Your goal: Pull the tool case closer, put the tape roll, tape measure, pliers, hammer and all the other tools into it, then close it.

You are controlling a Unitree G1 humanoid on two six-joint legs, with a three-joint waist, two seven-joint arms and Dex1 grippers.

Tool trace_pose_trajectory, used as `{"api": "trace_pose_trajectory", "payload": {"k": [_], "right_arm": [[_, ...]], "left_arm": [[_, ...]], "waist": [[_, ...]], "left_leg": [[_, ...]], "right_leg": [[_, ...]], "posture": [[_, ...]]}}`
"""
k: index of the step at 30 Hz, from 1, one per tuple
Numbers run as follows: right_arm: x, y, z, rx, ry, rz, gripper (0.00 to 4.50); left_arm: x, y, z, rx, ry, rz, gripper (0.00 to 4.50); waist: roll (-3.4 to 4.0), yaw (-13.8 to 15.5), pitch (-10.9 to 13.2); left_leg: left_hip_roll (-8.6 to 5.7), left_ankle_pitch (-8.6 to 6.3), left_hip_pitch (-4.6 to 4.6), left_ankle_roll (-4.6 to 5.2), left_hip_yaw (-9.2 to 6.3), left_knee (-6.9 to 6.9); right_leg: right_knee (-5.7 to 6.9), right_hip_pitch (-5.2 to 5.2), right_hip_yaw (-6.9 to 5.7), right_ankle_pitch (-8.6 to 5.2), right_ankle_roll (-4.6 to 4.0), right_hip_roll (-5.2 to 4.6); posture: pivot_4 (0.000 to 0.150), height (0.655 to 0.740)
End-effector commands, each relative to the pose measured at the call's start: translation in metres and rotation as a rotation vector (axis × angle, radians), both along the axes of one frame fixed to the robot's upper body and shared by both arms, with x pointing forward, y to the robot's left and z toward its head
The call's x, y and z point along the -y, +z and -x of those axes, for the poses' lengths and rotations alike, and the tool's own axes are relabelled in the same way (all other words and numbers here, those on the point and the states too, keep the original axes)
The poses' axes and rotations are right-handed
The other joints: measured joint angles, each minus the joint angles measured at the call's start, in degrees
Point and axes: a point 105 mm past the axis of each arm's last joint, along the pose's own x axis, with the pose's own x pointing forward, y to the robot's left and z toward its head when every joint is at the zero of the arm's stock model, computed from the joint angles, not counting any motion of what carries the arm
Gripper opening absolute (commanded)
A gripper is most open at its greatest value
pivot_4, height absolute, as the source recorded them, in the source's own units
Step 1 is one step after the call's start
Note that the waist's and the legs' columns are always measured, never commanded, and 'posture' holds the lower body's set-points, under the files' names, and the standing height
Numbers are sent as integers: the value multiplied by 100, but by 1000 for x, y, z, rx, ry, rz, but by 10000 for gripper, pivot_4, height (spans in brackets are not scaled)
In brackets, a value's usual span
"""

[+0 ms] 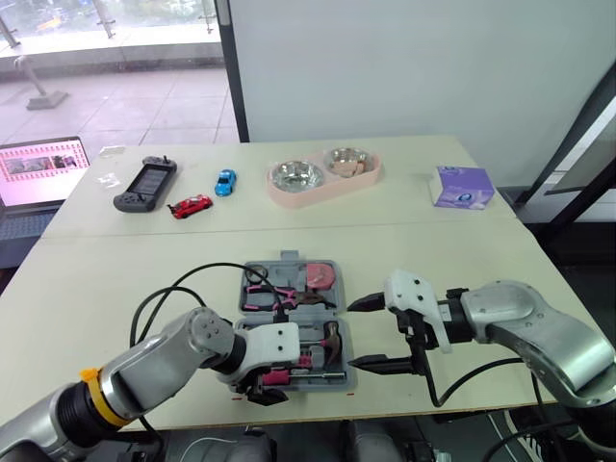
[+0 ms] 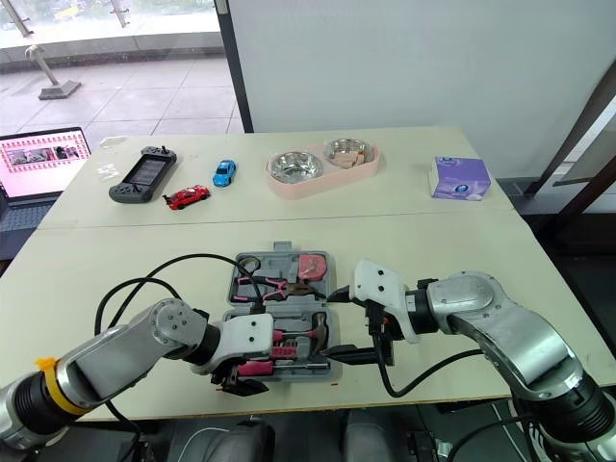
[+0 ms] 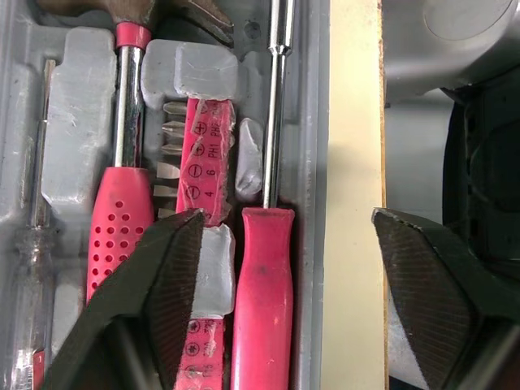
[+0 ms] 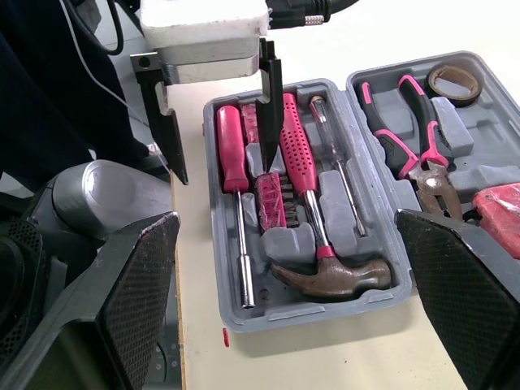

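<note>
Table [image 1: 481,260], tool case [image 4: 309,315] corner hidden by left pincer [image 3: 286,218]

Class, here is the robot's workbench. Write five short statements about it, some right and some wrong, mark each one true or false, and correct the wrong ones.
1. The tool case lies open on the table. True.
2. The hammer lies on the table outside the case. False: the hammer sits inside the case.
3. Both grippers are open. True: the left gripper and the right gripper each have their fingers spread apart.
4. The right gripper holds the pliers. False: it holds nothing, and the pliers lie in the case.
5. A red toy car and a blue toy car stand beyond the case. True.
</note>
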Motion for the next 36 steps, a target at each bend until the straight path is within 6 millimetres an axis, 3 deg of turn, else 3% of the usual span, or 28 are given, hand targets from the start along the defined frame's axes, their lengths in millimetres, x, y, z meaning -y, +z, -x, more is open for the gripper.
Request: {"api": "trace_pose_trajectory", "payload": {"k": [1, 3, 6, 11, 12, 16, 25, 29, 32, 36], "right_arm": [[-5, 9, 2, 43, 24, -13, 45000], [-4, 9, 2, 45, 17, -14, 45000], [-4, 7, 1, 47, 11, -12, 45000], [-4, 5, -1, 56, 4, -12, 45000], [-4, 5, -2, 57, 3, -13, 45000], [-5, 5, -2, 62, 2, -12, 45000], [-2, 4, -2, 58, -4, 1, 45000], [0, 3, -2, 57, -12, 8, 45000], [1, 2, -3, 54, -16, 12, 45000], [1, 1, -3, 53, -17, 14, 45000]], "left_arm": [[-10, 18, 0, 10, 28, 63, 34965], [-19, 20, 2, -23, 53, 97, 34965], [-26, 26, 2, -53, 85, 205, 26773], [-32, 22, 5, -84, 124, 369, 1828], [-32, 20, 5, -80, 127, 389, 777], [-36, 1, 3, -53, 152, 404, 777], [-30, -21, 0, -44, 142, 422, 777], [-37, -45, 10, -61, 104, 325, 777], [-44, -65, 5, -18, 118, 242, 777], [-48, -76, 6, -12, 100, 193, 777]], "waist": [[0, -15, 0], [1, -34, 0], [2, 1, -1], [3, 6, -2], [3, 6, -2], [4, 8, -2], [7, 0, -4], [7, 2, -4], [13, 11, -8], [51, 14, -52]], "left_leg": [[0, 0, 0, 0, 0, 0], [1, 0, 6, 1, 1, -1], [1, -1, 7, 2, 1, 0], [1, -1, 2, 2, 2, 4], [0, -1, 2, 2, 2, 4], [1, -1, 3, 2, 2, 4], [0, -1, 5, 2, 2, 4], [0, -1, 7, 2, 3, 4], [0, -1, 8, 2, 3, 4], [0, -2, 25, 2, 4, 3]], "right_leg": [[0, 0, 0, 0, 0, 0], [3, 0, 0, 0, 0, 0], [9, 0, 0, 0, 0, 0], [1, 2, 0, 0, -1, -3], [1, 2, -1, 0, -1, -3], [1, 3, 0, 0, -1, -3], [2, 3, 0, 1, -1, -3], [3, 3, -1, 1, -1, -3], [2, 6, -1, 1, -1, -4], [-5, 26, -1, 0, -2, -5]], "posture": [[1500, 7360], [1500, 7360], [1500, 7360], [1500, 7360], [1500, 7360], [1500, 7360], [1500, 7360], [1500, 7360], [1500, 7360], [1500, 7360]]}}
